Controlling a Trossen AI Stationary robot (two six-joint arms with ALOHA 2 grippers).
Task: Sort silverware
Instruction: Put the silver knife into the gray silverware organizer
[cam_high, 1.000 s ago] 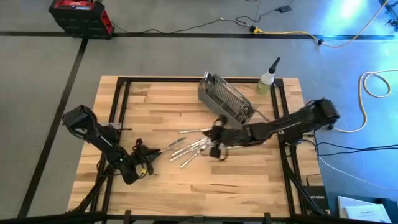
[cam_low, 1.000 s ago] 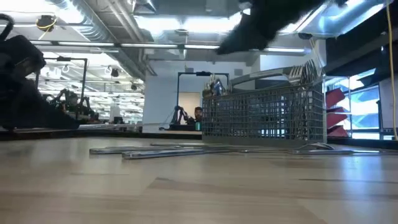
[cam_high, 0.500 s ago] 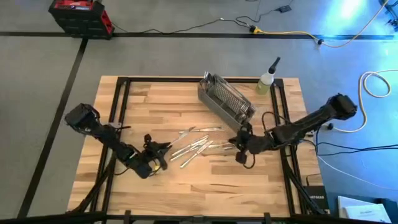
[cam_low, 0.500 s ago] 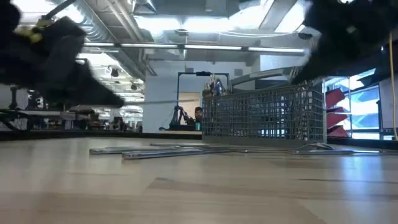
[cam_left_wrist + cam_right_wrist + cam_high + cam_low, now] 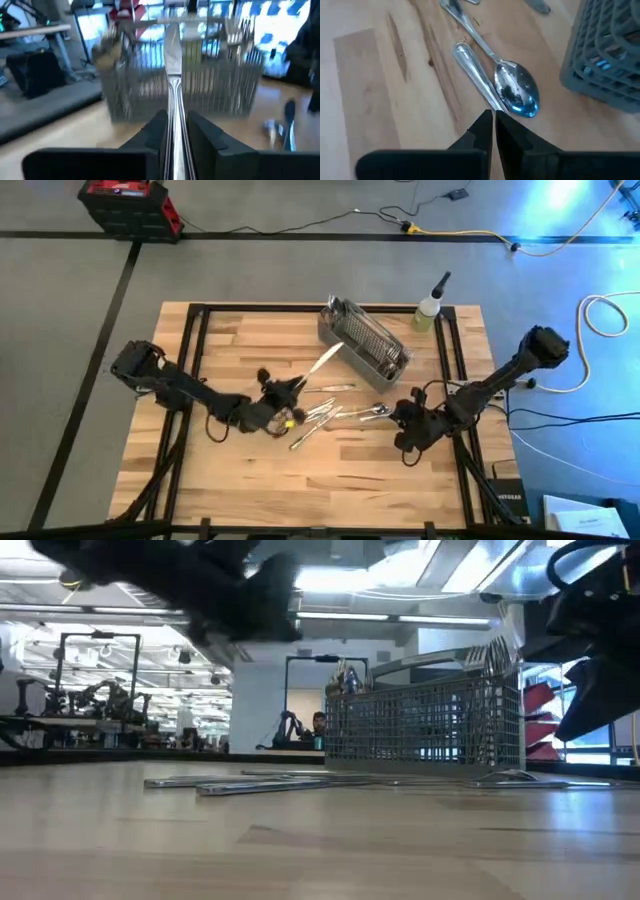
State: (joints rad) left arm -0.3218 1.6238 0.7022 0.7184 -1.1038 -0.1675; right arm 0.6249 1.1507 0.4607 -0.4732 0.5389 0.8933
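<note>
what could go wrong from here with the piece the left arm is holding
The left tool grips a long silverware piece only at its handle end, so it could pivot or slip on the way to the mesh basket. The basket already holds upright pieces, so the tip may catch on the rim or on those. The right tool sits shut above a spoon on the table, apart from that path.

So that's two arms, one wire basket (image 5: 363,340) with some cutlery already in it, one squeeze bottle (image 5: 431,308) at the table's back corner, one red toolbox (image 5: 128,202) on the floor, and roughly half a dozen loose forks and spoons (image 5: 335,412), hard to count exactly.
</note>
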